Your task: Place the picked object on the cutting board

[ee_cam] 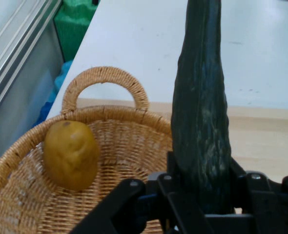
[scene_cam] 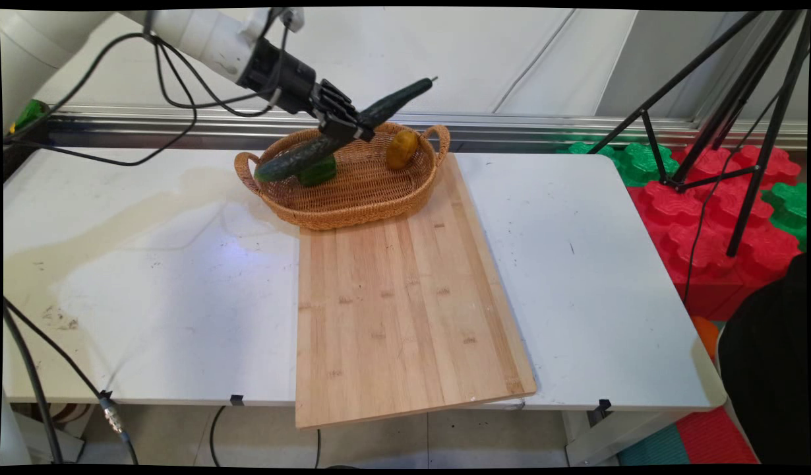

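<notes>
We have the jaws clamped on the cucumber, tilted above the wicker basket at the bench's far side; keep it level, clear of the potato.

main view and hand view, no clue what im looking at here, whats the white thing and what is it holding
The white thing is a robot arm; its black gripper is its two-fingered hand. The main view comes from a fixed camera looking down across the white table. The hand view comes from a camera on the hand itself, looking along the fingers. The gripper is shut on a dark green cucumber, held tilted above a wicker basket. In the basket lie a yellow-brown potato and another green vegetable, partly hidden. The basket's near part rests on a wooden cutting board.
</notes>
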Tool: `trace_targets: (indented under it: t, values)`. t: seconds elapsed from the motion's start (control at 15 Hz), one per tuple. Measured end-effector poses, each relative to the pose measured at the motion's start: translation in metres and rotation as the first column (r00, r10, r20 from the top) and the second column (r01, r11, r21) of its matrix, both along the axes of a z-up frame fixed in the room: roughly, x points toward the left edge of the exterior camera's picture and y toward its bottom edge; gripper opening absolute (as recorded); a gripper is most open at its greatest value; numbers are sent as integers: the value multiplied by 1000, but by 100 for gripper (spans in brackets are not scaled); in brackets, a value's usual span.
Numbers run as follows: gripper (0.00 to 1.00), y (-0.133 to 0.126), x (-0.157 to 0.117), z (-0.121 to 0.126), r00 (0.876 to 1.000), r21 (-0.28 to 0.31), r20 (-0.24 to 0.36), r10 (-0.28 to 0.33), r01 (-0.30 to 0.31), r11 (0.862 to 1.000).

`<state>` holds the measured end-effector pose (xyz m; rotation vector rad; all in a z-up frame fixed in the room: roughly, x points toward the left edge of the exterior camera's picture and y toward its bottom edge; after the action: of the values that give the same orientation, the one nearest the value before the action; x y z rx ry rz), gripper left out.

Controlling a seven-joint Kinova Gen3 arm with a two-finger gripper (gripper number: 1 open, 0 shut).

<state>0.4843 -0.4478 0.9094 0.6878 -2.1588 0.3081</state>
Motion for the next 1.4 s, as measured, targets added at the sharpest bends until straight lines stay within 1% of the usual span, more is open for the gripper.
trace_targets:
  t: [0.33, 0.6, 0.8, 1.07, 1.27, 1.4]
  values:
    - [0, 38, -2, 26, 999, 28, -51, -11, 12, 1000]
    - [0, 67, -15, 35, 997, 64, -73, -37, 41, 997]
    - [0, 81, -25, 36, 996, 81, -75, -52, 58, 995]
    - [0, 97, -49, 31, 995, 102, -70, -69, 76, 992]
    - [0, 101, -68, 22, 996, 116, -56, -73, 79, 990]
    - [0, 101, -81, 12, 997, 130, -40, -68, 73, 989]
